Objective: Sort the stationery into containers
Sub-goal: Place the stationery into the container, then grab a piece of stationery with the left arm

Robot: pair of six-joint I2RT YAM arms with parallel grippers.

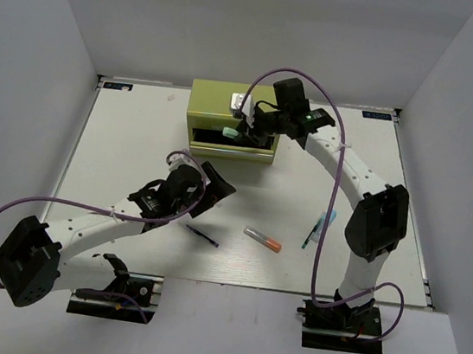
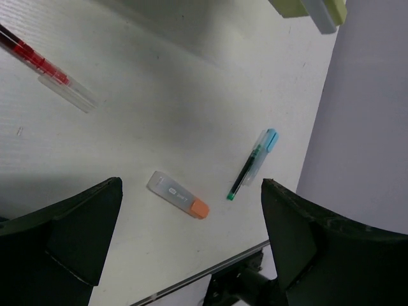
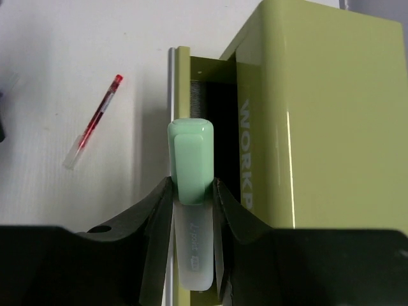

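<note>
My right gripper [image 3: 191, 191] is shut on the mint-green marker [image 3: 190, 159] and holds it at the open drawer [image 3: 182, 89] of the olive-green chest [image 3: 319, 115]. In the top view the marker [image 1: 231, 133] sits at the chest's [image 1: 220, 101] dark front. My left gripper [image 2: 191, 242] is open and empty above the table. Below it lie the grey-orange marker [image 2: 178, 194], the green pen [image 2: 245, 172] and the light-blue marker [image 2: 270, 138]. The red pen [image 2: 38, 60] lies to the left. The purple pen [image 1: 202, 236] lies near the left arm.
The green pen [image 1: 310, 235] and light-blue marker [image 1: 329, 217] lie close to the right arm's elbow [image 1: 377, 217]. The grey-orange marker [image 1: 262, 239] is mid-table near the front edge. Grey walls enclose the white table [image 1: 138, 129] on three sides.
</note>
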